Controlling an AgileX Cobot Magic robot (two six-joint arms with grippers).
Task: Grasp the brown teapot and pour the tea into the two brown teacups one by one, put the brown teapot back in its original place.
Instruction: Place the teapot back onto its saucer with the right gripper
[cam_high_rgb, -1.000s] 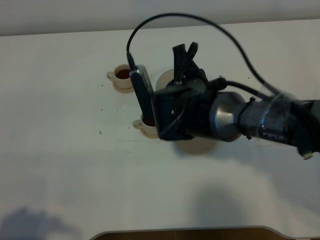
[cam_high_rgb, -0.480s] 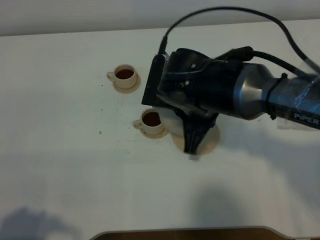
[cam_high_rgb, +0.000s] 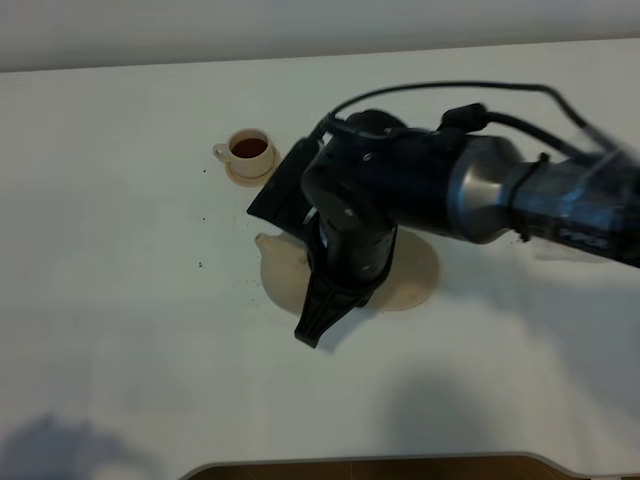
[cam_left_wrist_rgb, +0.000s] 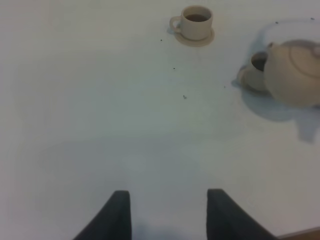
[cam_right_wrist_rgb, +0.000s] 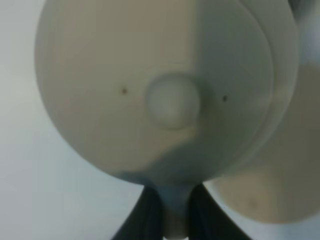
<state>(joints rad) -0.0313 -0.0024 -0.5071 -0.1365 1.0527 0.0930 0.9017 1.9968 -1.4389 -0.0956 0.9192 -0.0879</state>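
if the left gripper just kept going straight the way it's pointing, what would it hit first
Probably nothing but bare table. The open left gripper points at empty surface; the far teacup sits slightly to one side, the brown teapot well off. Depth is unclear.

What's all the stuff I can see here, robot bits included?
Teapot: one, beige-tan with a knobbed lid, held by its handle in the right gripper, close beside the near teacup.
Teacups: two, beige-tan, dark tea inside. The far one stands on a small matching saucer towards the back of the table; the near one is partly hidden behind the teapot.
Large saucer: one, beige-tan, flat on the table, partly under the right arm.
Table: one, white, with a few dark specks.
Left gripper: dark fingers apart, holding nothing, off to the side of the crockery.
Right gripper: dark fingers closed on the teapot's handle.
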